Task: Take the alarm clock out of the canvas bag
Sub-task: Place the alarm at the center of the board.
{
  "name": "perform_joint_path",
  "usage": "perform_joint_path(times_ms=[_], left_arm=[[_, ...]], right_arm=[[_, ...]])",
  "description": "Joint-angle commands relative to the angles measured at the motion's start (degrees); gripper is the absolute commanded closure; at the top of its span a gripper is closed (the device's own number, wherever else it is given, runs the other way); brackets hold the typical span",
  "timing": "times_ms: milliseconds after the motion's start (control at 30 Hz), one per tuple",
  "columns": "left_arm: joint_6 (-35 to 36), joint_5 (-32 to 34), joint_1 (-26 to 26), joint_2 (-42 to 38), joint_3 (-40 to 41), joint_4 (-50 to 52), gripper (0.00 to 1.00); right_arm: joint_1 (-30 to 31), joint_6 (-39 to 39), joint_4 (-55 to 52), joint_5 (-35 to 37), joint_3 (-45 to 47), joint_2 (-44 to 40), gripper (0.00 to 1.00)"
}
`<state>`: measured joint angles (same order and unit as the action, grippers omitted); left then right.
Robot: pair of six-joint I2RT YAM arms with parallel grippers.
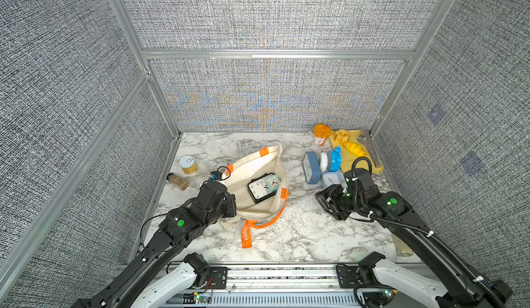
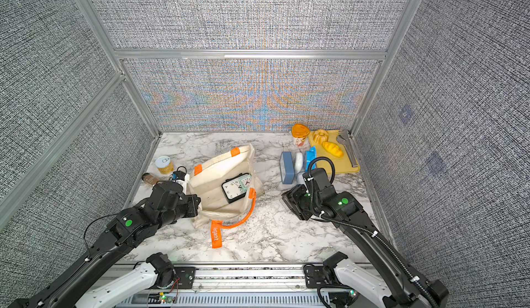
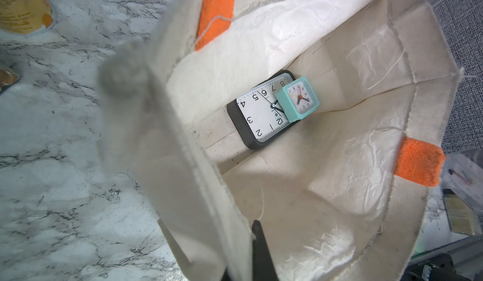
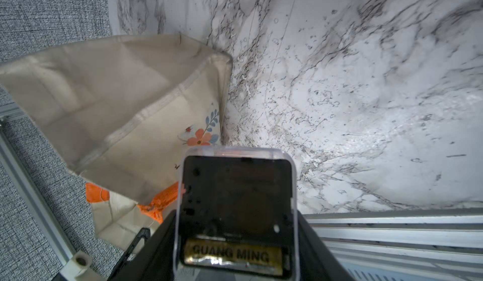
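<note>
The cream canvas bag (image 1: 252, 163) (image 2: 218, 169) lies open on the marble table, its orange handle and tag (image 1: 246, 233) towards the front. Inside it lie a black alarm clock with a white face (image 1: 259, 190) (image 3: 258, 115) and a small teal alarm clock (image 1: 272, 181) (image 3: 298, 99) resting on it. My left gripper (image 1: 233, 206) (image 3: 251, 236) is shut on the bag's near left rim, holding the mouth open. To the right of the bag, my right gripper (image 1: 327, 203) (image 4: 236, 230) is shut on a clear-cased alarm clock (image 4: 235, 188), whose black back and battery show.
Several blue and pale clocks (image 1: 311, 167) stand at the right, behind my right gripper. A yellow cutting board (image 1: 362, 159) with bread, a wrench (image 1: 368, 146) and an orange-lidded cup (image 1: 322, 134) fill the back right corner. A can (image 1: 187, 164) and spice jar (image 1: 177, 181) sit left.
</note>
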<state>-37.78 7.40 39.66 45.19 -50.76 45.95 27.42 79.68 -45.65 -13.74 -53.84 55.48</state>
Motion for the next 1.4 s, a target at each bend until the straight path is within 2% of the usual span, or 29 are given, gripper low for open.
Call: perform_joint_path(times_ms=[0,200,433,600,733,933,1167,1367], left_arm=[[0.9,0.2,0.0,0.1,-0.2,-3.1,1.0],[0.4,0.1,0.0,0.2,0.7,-3.8,1.0],[0.5,0.3,0.0,0.3,0.2,-2.8,1.0],[0.3,0.7,0.0,0.2,-0.1,-2.2,1.0],[0.2,0.8,0.0,0.1,-0.2,-1.8,1.0],[0.2,1.3,0.0,0.6,-1.2,-0.6,1.0],[0.5,1.3,0.0,1.5,-2.5,0.9,1.0],[2.1,1.9,0.0,0.3,-0.5,0.8,1.0]], right_arm=[[-2.7,-4.0,-0.2,-0.1,2.1,1.9,0.52],[-7.8,-12.1,4.6,1.6,5.5,8.8,0.51],[-8.6,-31.0,2.7,7.2,-3.4,22.1,0.49],[-8.5,-42.3,3.8,11.3,-4.1,25.9,0.48],[-8.6,-44.9,8.3,12.4,-1.4,25.6,0.48],[-8.1,-53.6,12.6,14.1,0.0,27.4,0.47],[-6.5,-56.8,20.6,16.4,7.2,27.2,0.44],[-6.4,-57.7,26.5,16.6,11.3,27.9,0.43]])
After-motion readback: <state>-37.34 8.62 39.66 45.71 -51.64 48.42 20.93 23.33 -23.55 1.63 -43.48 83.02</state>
